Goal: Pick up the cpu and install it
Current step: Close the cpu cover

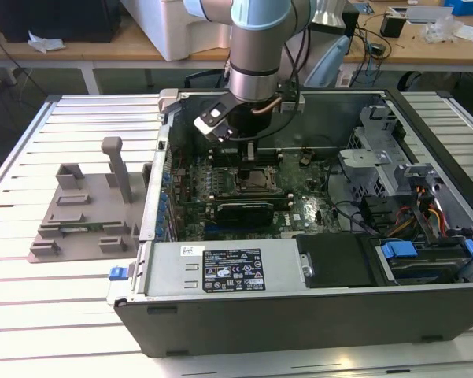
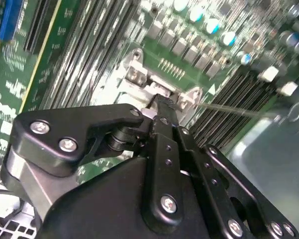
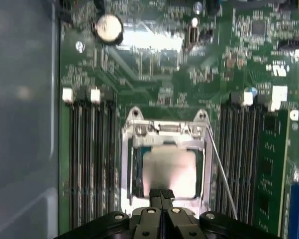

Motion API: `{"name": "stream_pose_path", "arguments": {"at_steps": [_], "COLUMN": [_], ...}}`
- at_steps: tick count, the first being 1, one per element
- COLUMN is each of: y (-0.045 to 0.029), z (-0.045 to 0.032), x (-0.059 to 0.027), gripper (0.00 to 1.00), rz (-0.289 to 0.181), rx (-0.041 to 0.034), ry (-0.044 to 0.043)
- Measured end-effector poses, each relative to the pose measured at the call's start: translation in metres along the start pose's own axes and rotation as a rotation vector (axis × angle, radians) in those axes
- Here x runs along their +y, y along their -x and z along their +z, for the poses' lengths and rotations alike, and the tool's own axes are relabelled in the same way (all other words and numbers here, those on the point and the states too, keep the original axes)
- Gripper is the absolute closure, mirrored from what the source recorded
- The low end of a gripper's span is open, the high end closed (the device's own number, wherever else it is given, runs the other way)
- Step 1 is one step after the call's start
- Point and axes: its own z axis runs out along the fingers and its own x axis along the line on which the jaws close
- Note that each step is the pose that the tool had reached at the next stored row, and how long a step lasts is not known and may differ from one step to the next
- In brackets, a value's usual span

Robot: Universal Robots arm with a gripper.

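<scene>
The small flat square cpu (image 3: 169, 168) with its silvery-grey metal top lies flat, top face up, inside the square metal-framed socket (image 3: 127, 164), its edges parallel to the frame; being square, it has no long axis. The black end effector (image 3: 161, 195) hovers at the cpu's edge with its two fingers pressed together, gripping nothing. The socket sits on the green motherboard (image 1: 315, 209) within the open dark computer case (image 1: 299, 315). A grey plastic fixture tray (image 1: 79, 213) stands on the slatted desk (image 1: 63, 315) at the exterior view's left
</scene>
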Motion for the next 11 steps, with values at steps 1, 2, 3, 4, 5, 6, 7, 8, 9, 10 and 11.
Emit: {"name": "stream_pose_path", "arguments": {"at_steps": [1,2,3,4,5,6,7,8,9,10,11], "y": [0.0,0.0003,0.0005,0.0005,0.0007,0.0007,0.0008,0.0011,0.001,0.0009,0.0009], "z": [0.0,-0.0004,-0.0007,-0.0008,-0.0014,-0.0023,-0.0048,-0.014,-0.0155,-0.0153,-0.0151], "x": [0.0033,0.0123,0.0166,0.0204,0.0238,0.0251,0.0257,0.0252,0.0222,0.0178,0.0131], "gripper": [0.89,0.89,0.89,0.89,0.89,0.89,0.89,0.89,0.89,0.89,0.89], "rz": [-0.001,-0.001,-0.001,-0.001,-0.001,-0.001,-0.001,-0.001,-0.001,-0.002,-0.002], "rx": [0.0026,0.0065,0.0079,0.0092,0.0092,0.0092,0.0092,0.0092,0.01,0.0104,0.0112], "ry": [0.0002,-0.0005,-0.001,-0.0009,-0.001,-0.0013,-0.0013,-0.0013,-0.0002,0.0001,0.0001]}}
